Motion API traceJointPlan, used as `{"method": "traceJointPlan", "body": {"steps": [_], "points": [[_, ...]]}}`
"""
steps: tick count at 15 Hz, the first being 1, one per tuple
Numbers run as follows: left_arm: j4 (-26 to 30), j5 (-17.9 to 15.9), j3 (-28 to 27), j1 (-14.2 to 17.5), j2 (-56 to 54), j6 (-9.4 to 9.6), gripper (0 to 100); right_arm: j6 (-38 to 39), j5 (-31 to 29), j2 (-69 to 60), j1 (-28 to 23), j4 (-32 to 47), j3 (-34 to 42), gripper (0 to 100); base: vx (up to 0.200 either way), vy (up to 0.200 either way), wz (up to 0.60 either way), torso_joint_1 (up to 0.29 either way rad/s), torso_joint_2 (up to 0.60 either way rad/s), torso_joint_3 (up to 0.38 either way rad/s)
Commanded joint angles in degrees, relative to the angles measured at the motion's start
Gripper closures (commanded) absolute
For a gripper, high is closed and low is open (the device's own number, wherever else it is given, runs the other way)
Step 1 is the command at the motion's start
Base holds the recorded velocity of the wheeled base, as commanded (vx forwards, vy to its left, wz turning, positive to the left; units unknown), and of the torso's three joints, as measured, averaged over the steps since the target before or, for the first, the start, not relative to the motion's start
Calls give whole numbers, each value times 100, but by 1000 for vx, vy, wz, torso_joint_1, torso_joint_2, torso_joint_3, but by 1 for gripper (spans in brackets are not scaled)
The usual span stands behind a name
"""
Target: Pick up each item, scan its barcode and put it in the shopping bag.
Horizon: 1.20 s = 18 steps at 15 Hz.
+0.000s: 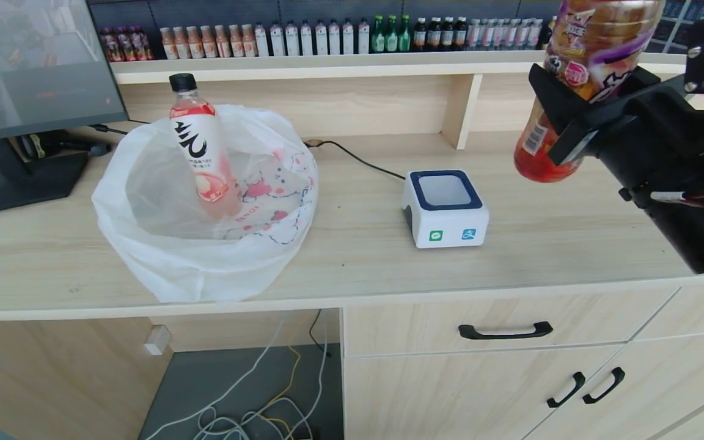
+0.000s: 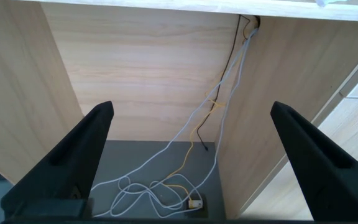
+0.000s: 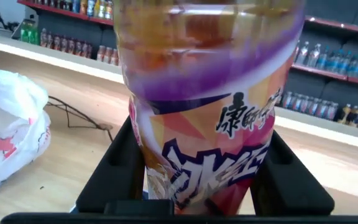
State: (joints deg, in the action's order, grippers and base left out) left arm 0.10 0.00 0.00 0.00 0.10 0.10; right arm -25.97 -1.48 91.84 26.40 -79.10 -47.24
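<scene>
Right claw (image 1: 590, 91): it was lifted high over the tabletop (image 1: 358, 269), and its two black fingers (image 3: 120, 168) were clamped from both sides on the middle of the orange drink bottle (image 1: 538, 146).
Orange drink bottle: it was in the air inside the right claw, a little tilted. Its bottom end came out below the fingers and touched nothing.
Scanner (image 1: 445, 208): the white and blue box stood on the tabletop, lower than the right claw and to the left of it, well apart from the held bottle.
Shopping bag (image 1: 144, 214): the white bag sat open on the tabletop, farther to the left of the right claw, on the other side of the scanner.
Pink bottle (image 1: 199, 140): it stood inside the shopping bag, leaning, with its black cap above the rim.
Left claw (image 2: 192, 124): it was low, under the edge of the tabletop, with its fingers wide apart and nothing between them.
Cables (image 2: 185, 162): they hung down the wooden back panel in front of the left claw and lay on the dark floor.
Monitor (image 1: 28, 61): it stood beyond the bag, at the far left from the right claw.
</scene>
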Motion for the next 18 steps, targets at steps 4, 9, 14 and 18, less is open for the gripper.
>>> {"method": "traceJointPlan", "body": {"steps": [4, 9, 14, 18], "points": [[-1, 0, 0, 0, -1, -1, 0, -1244, 701, 721, 84, 79, -523, 100, 0, 0, 0, 0, 0, 0], [-1, 0, 0, 0, -1, -10, 0, -1947, 1466, 949, 190, 1002, -1376, 100, 0, 0, 0, 0, 0, 0], [-1, 0, 0, 0, -1, -10, 0, -3020, 2811, 1257, -56, 2092, -2228, 100, 0, 0, 0, 0, 0, 0], [-1, 0, 0, 0, -1, -10, 0, -3327, 3373, 1433, -188, 2259, -2369, 100, 0, 0, 0, 0, 0, 0]]}}
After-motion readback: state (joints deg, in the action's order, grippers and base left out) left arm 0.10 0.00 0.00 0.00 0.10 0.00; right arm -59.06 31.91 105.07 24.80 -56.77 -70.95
